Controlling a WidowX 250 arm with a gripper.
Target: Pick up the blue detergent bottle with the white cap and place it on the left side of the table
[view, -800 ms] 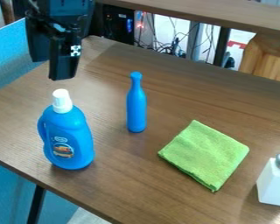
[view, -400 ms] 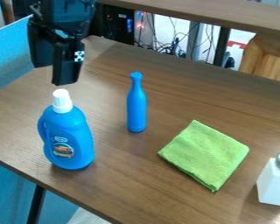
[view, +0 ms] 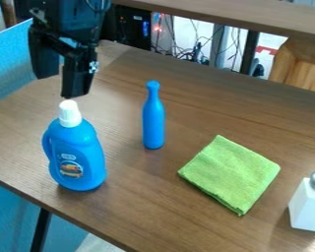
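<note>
Blue plastic handled bottle (view: 84, 142) w/ white cap (view: 69, 114), nr worktop's (view: 143, 202) lower-left edge: small pale logo (view: 69, 157) above round pic label (view: 71, 169), print illegible. B/w patterned tag (view: 93, 67) on black gripper (view: 61, 86), no legible txt.

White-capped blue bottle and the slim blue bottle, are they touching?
Apart. The camera view shows a strip of brown tabletop between the white-capped bottle and the slim bottle.

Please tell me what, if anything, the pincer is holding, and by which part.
Nothing is held; the pincer hangs open near the white-capped blue bottle.
</note>
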